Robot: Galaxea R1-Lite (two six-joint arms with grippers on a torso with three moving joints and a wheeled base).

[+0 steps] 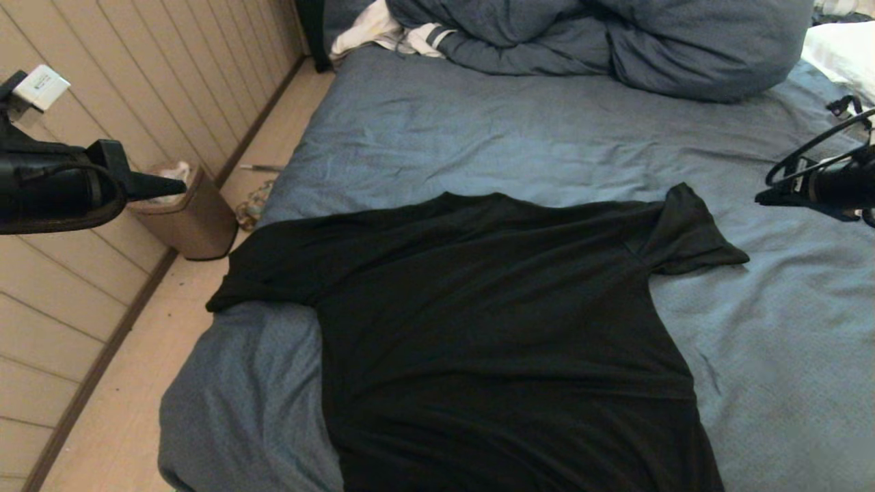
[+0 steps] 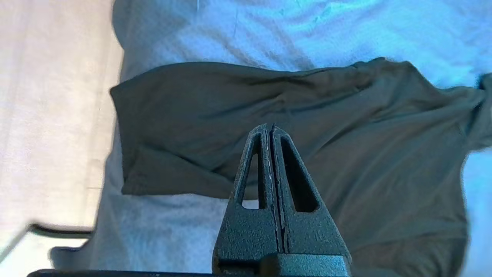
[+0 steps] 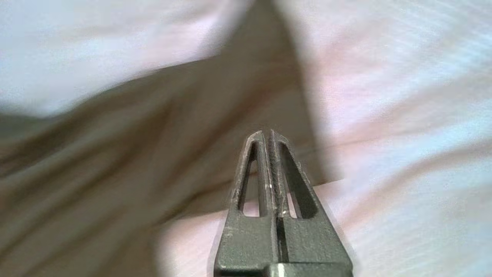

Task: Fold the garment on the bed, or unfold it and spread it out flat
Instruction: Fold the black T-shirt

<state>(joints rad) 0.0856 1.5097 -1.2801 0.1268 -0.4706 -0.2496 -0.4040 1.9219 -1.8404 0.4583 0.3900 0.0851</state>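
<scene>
Slate-blue sheet covers the bed [image 1: 519,130], which fills most of your head view; a pale paneled wall and a strip of light floor run along its left side. On that floor, beside the bed, you see a small tan bin [image 1: 195,219]. At the far end of the bed lie a bulky blue-grey duvet [image 1: 615,41], a white cloth with dark stripes [image 1: 403,31] and, at the far right corner, a white pillow [image 1: 844,51].

Locate the garment [image 1: 492,328] on the near half of the bed. It lies spread out with its plain black side up, collar edge away from you and hem toward you. Its left sleeve reaches the bed's left edge; its right sleeve is bent upward and creased.

Check the left gripper [image 2: 272,129]: it hangs above the floor, left of the left sleeve, with fingers pressed together and nothing between them.

Check the right gripper [image 3: 268,134]: it hangs over the sheet near the right sleeve, fingertips nearly touching with only a thin slit between them, holding nothing
</scene>
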